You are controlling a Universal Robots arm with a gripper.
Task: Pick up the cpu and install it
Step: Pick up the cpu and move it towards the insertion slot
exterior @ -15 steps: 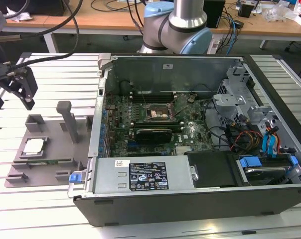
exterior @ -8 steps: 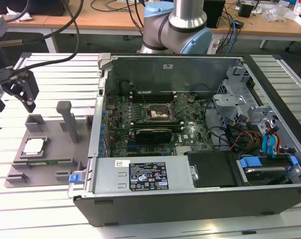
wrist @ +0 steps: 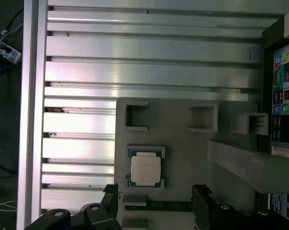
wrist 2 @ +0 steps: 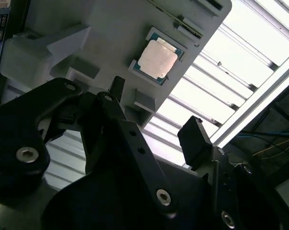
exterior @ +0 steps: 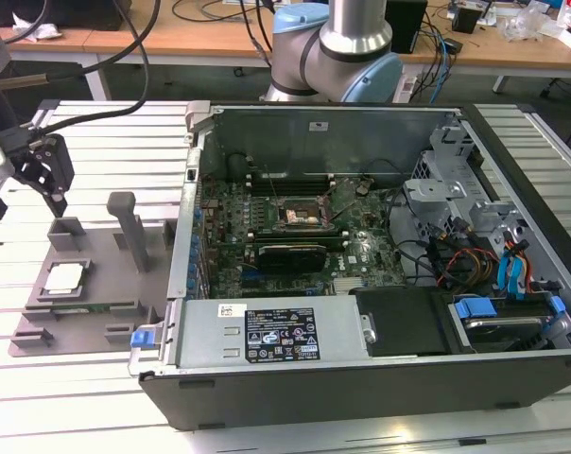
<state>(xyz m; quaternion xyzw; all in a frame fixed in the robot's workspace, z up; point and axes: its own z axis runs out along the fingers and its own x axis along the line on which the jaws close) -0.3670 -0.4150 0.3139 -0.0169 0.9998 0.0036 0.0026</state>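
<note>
The cpu, a flat square chip with a pale silver top, lies in a holder on the grey fixture plate at the exterior view's left. My gripper hangs above the plate's far left corner, apart from the chip. Both wrist views show the cpu just ahead of the gripper, whose black fingers stand open with nothing between them. The dark motherboard socket sits inside the open computer case.
The open computer case fills the middle and the exterior view's right, with cables, drive bays and a power supply. A grey upright post and small brackets stand on the fixture plate. Slotted aluminium table lies beneath.
</note>
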